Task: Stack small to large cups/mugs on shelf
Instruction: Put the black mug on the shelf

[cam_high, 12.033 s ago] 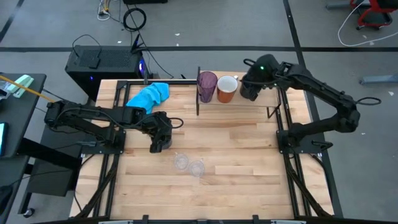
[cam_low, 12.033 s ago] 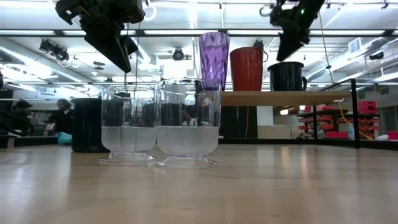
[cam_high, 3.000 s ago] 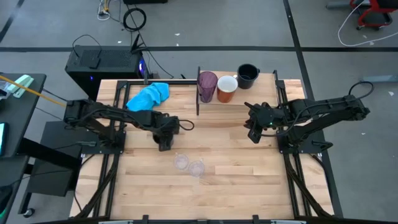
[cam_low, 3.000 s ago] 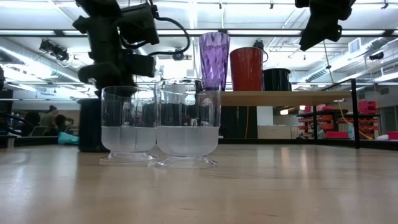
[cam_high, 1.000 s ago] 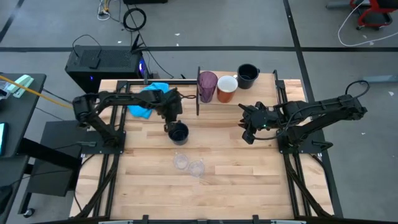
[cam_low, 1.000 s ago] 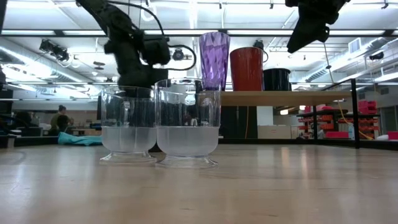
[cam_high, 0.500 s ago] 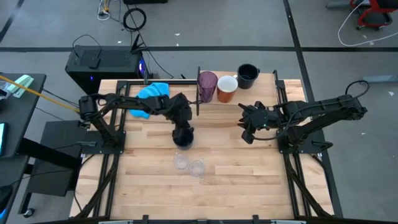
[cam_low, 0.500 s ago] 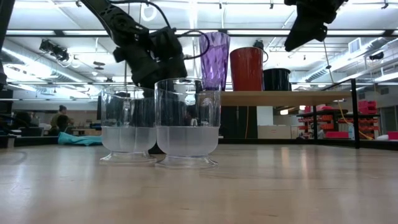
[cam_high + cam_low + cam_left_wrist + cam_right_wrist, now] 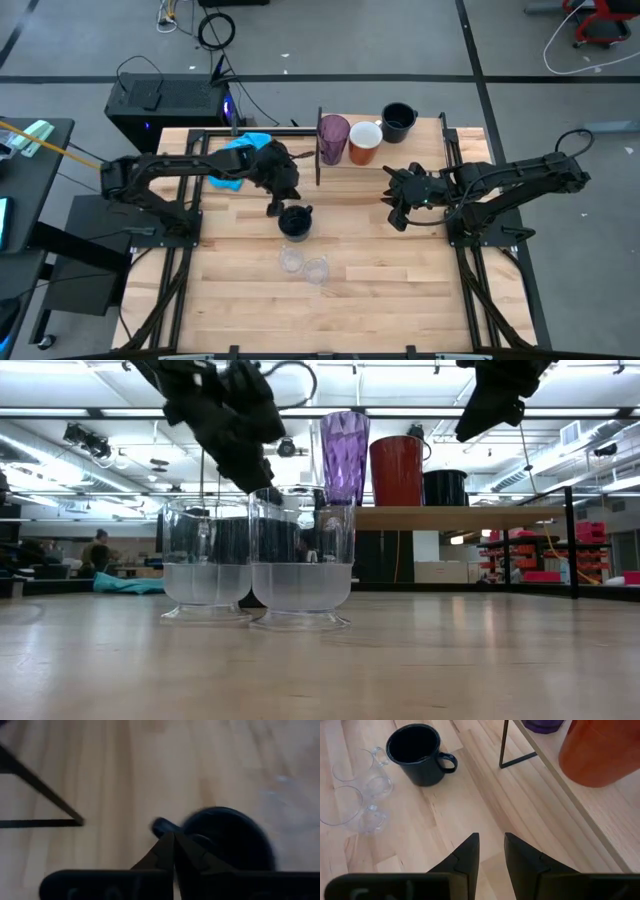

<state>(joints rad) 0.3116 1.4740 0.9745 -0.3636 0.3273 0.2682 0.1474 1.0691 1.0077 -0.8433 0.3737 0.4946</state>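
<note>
**Navy mug on the worktop, left fingers closed and empty**

Your left gripper point(image 9: 272, 208) hangs just beside the dark navy ceramic mug point(image 9: 294, 221), fingers point(image 9: 167, 851) pressed together, holding nothing. The mug stands upright on the striped wooden worktop point(image 9: 380, 260), near two small clear glasses point(image 9: 303, 266). Your right gripper point(image 9: 393, 217) waits, fingers narrowly parted, empty.
</note>
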